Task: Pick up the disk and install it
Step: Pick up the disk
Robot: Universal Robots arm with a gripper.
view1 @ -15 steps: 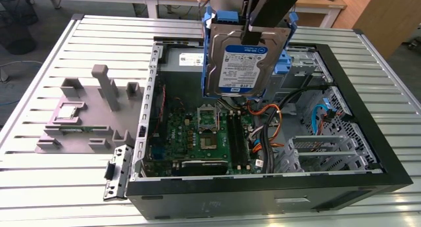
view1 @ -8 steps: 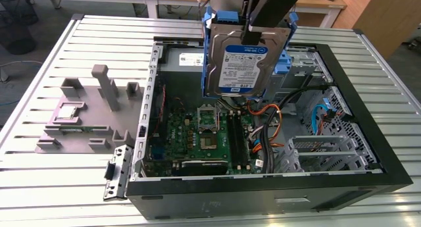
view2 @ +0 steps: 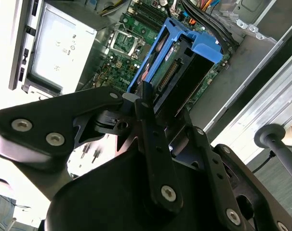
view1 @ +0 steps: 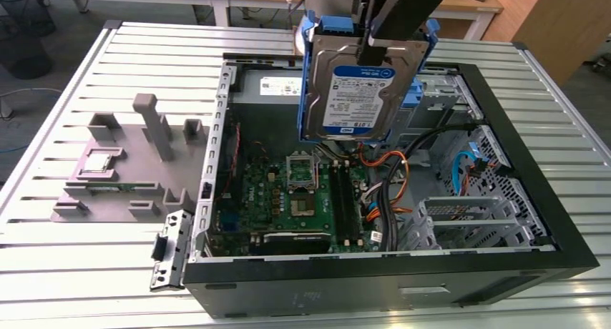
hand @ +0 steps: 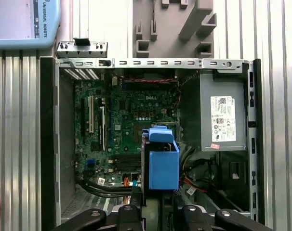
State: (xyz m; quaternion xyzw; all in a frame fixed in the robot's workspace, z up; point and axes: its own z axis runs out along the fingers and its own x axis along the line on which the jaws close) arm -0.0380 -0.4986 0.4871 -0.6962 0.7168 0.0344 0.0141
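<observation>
**Entry: disk in grasp, held over the open case**

The disk (view1: pixel 355 100) hangs upright on its edge above the open computer case (view1: pixel 382 282). I see it clear of everything inside. Its white-and-blue label faces the exterior camera, and the blue carrier bracket (view1: pixel 310 71) frames it. The fingers (view1: pixel 374 50) are clenched on the disk's upper edge, one across the label side. In the second wrist view the fingers (view2: pixel 145 103) pinch the connector end of the disk (view2: pixel 177 72).

In the first wrist view, looking down, the disk (hand: pixel 164 168) sits over the case interior. It is above the edge of the motherboard (hand: pixel 131 110) on the side toward the grey power-supply box (hand: pixel 223 115).

Inside the case, in the exterior view:
- the motherboard (view1: pixel 286 200) lies on the case floor below the disk
- orange cables (view1: pixel 396 164) run beside the motherboard
- a metal drive cage (view1: pixel 477 214) stands by the opposite case wall

Outside the case, a grey moulded fixture (view1: pixel 124 172) rests on the ribbed worktop (view1: pixel 76 272). It lies beside the case wall on the exterior view's left.
</observation>
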